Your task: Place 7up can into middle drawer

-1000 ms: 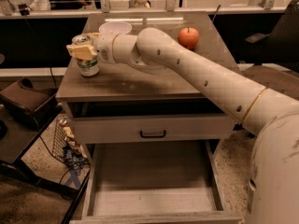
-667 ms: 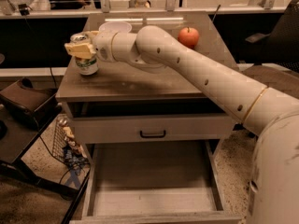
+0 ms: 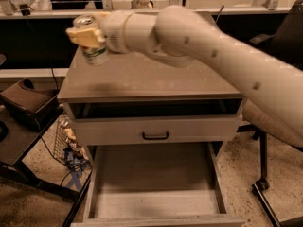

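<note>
7up can (image 3: 96,55) in claw (image 3: 89,37) above cabinet top (image 3: 156,79)

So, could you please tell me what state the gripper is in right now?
Gripper: shut on the small white-and-green aluminium 7up can, over the left side of the grey-brown cabinet top.

Cream gripper (image 3: 85,36), upper left, clasps the white-and-green 7up can (image 3: 96,56) over a grey-brown cabinet (image 3: 147,79).

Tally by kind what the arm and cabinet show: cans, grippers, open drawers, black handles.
7up can, held over the cabinet top's left side: 1
gripper, shut on the can: 1
middle drawer, pulled out: 1
black handle on the drawer front above it: 1
Total: 4
</note>
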Controlling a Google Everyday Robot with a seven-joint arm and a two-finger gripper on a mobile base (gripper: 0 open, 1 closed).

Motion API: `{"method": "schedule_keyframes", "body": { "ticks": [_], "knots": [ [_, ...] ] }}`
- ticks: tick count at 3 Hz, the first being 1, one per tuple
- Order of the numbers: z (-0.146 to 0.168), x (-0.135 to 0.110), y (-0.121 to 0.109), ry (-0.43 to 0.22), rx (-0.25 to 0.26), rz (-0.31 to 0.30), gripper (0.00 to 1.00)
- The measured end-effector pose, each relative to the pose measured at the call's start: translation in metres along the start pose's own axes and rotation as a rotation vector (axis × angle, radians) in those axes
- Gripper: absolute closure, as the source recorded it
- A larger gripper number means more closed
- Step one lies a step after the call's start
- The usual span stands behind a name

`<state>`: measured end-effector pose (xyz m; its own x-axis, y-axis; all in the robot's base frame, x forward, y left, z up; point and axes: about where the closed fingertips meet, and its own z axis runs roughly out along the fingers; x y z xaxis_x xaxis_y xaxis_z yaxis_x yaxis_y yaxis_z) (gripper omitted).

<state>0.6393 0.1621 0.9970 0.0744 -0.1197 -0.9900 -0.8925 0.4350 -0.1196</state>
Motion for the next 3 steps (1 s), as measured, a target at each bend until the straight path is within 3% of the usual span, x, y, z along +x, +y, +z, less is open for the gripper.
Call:
{"method": "schedule_keyframes", "body": {
  "ticks": [1,2,3],
  "knots": [
    [-0.042,-0.013,0.054,0.001,-0.037,-0.037,1.00],
    [-0.071,0.015,0.126,0.015,-0.151,0.001,1.00],
    [-0.130,0.081,0.140,0.091,-0.148,0.085,1.00]
  ]
}}
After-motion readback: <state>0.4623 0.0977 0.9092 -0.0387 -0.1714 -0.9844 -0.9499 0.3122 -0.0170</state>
